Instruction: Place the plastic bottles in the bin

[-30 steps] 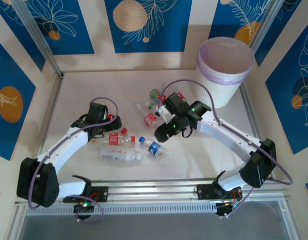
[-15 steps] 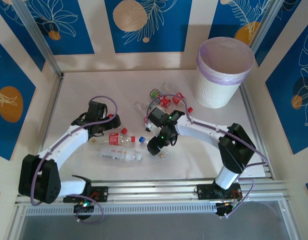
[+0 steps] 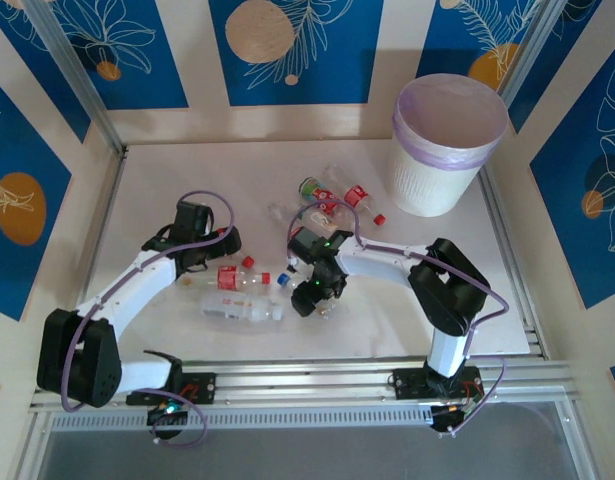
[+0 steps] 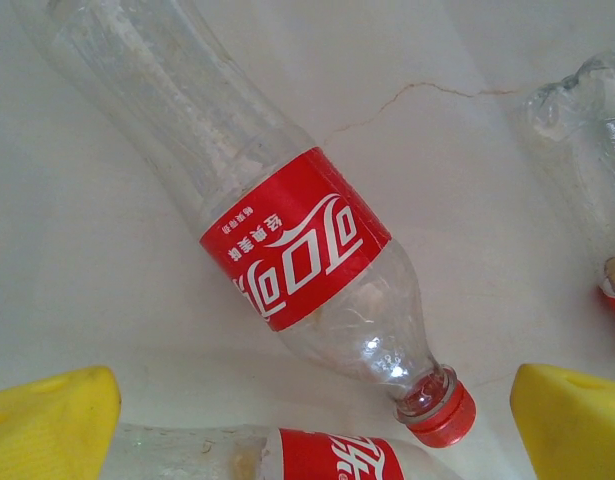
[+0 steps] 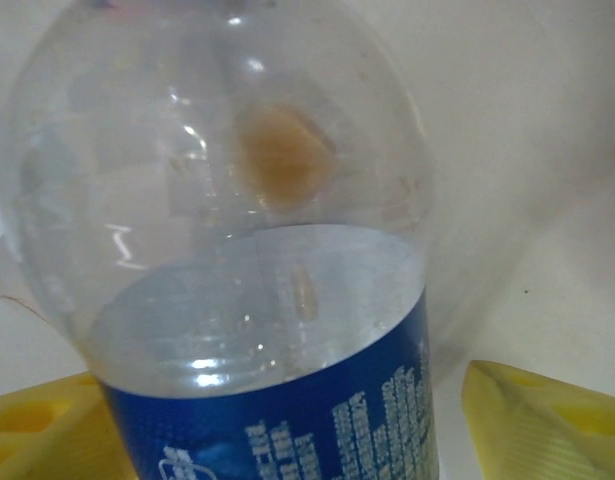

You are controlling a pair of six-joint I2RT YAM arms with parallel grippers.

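Your right gripper (image 3: 309, 295) straddles, jaws spread, the blue-labelled bottle (image 5: 237, 250), well apart from the bin (image 3: 427, 190). It is probably light, slick and crushable: pinch the label band. Meanwhile your left gripper (image 4: 309, 385) gapes over a red-labelled bottle (image 4: 297, 240).

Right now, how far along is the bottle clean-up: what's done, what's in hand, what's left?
Done: nothing visible; the bin looks empty from above. In hand: the right end effector is open astride the blue-labelled bottle, not gripping; the left end effector hangs open over a red-labelled bottle. Left: every visible bottle lies on the table, including the cluster near the bin.
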